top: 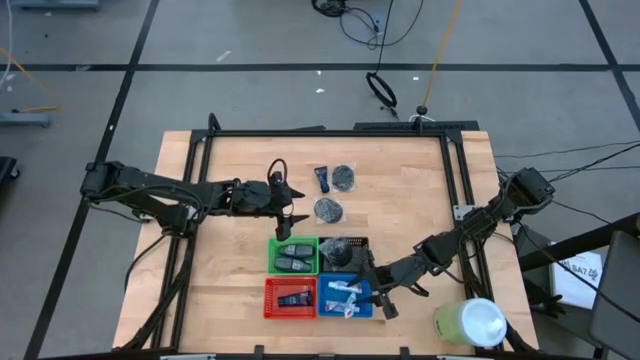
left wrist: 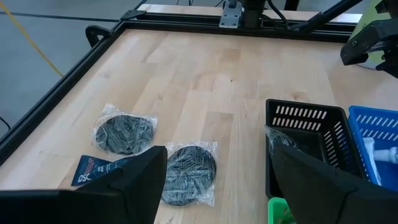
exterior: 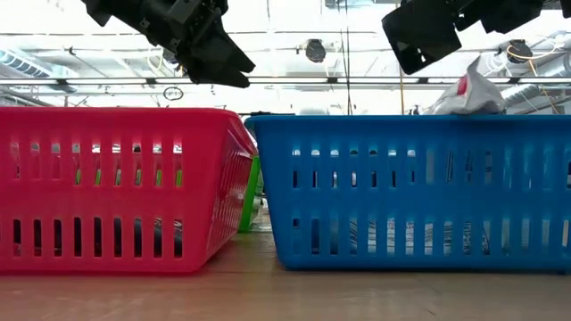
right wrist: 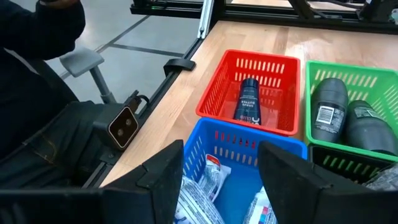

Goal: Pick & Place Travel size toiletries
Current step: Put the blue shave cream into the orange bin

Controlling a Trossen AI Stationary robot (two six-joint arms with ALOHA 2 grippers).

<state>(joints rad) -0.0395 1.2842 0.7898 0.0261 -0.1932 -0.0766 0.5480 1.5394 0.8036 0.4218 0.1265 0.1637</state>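
mesh puff [left wrist: 286, 140] half hidden inside black tray [left wrist: 303, 115].

**Wooden table, four trays, three loose items**

The pale wooden table [top: 230, 270] carries four square trays packed together near its front middle: green tray [top: 294, 255] and black tray [top: 344, 250] behind, red tray [top: 291, 297] and blue tray [top: 345, 299] in front. Farther back lie two wrapped mesh puffs [top: 328, 209] [top: 344, 177], with a dark blue tube [top: 322, 179] just left of the far one. A pale green cylinder [top: 471, 322] sits at the near right corner.
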